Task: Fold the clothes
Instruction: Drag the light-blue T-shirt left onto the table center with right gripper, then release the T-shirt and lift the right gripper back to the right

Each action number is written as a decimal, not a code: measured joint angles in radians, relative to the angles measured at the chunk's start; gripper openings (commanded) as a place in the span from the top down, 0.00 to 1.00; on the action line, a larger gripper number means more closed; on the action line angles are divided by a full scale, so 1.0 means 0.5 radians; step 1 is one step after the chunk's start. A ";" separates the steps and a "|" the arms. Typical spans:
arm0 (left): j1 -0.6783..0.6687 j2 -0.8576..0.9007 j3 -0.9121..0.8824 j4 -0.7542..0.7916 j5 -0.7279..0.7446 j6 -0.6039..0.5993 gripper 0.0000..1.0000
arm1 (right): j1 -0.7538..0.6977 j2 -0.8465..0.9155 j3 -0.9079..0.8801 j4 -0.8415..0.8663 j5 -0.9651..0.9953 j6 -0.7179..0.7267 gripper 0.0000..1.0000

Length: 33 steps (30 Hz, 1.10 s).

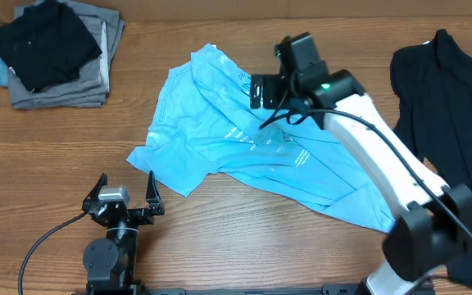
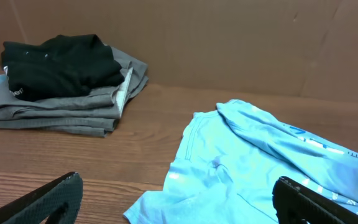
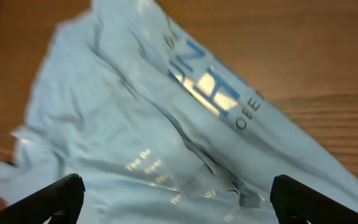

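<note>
A light blue T-shirt (image 1: 244, 147) with white lettering lies crumpled across the middle of the table. My right gripper (image 1: 256, 92) hovers over its upper middle, open, holding nothing; in the right wrist view both fingertips (image 3: 178, 199) straddle the printed cloth (image 3: 166, 124). My left gripper (image 1: 125, 190) is raised near the front edge, open and empty, just left of the shirt's near sleeve. In the left wrist view its fingers (image 2: 179, 205) frame the shirt's sleeve (image 2: 241, 168).
A stack of folded grey garments (image 1: 60, 70) with a black one on top (image 1: 43, 41) stands at the back left, also in the left wrist view (image 2: 61, 93). A black garment (image 1: 449, 123) lies at the right edge. A cardboard wall (image 2: 229, 37) closes the back.
</note>
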 measured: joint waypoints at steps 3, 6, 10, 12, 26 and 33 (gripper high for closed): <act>0.000 0.000 0.000 -0.001 0.000 0.000 0.00 | -0.001 0.158 -0.013 -0.011 0.002 -0.033 0.00; 0.000 0.000 0.000 0.000 0.000 0.000 0.00 | -0.001 0.292 -0.018 -0.055 0.002 -0.048 0.00; 0.000 0.000 0.000 0.000 0.000 0.000 0.00 | 0.000 0.440 -0.026 -0.112 -0.005 -0.060 0.02; 0.000 0.000 0.000 0.000 0.000 0.000 0.00 | -0.001 0.487 -0.028 -0.134 -0.025 -0.063 0.13; 0.000 0.000 0.000 0.000 0.000 0.000 0.00 | -0.001 0.520 -0.030 -0.110 -0.089 -0.059 0.96; 0.000 0.000 0.000 -0.001 0.000 0.000 0.00 | -0.002 0.521 -0.011 -0.033 0.041 0.007 0.96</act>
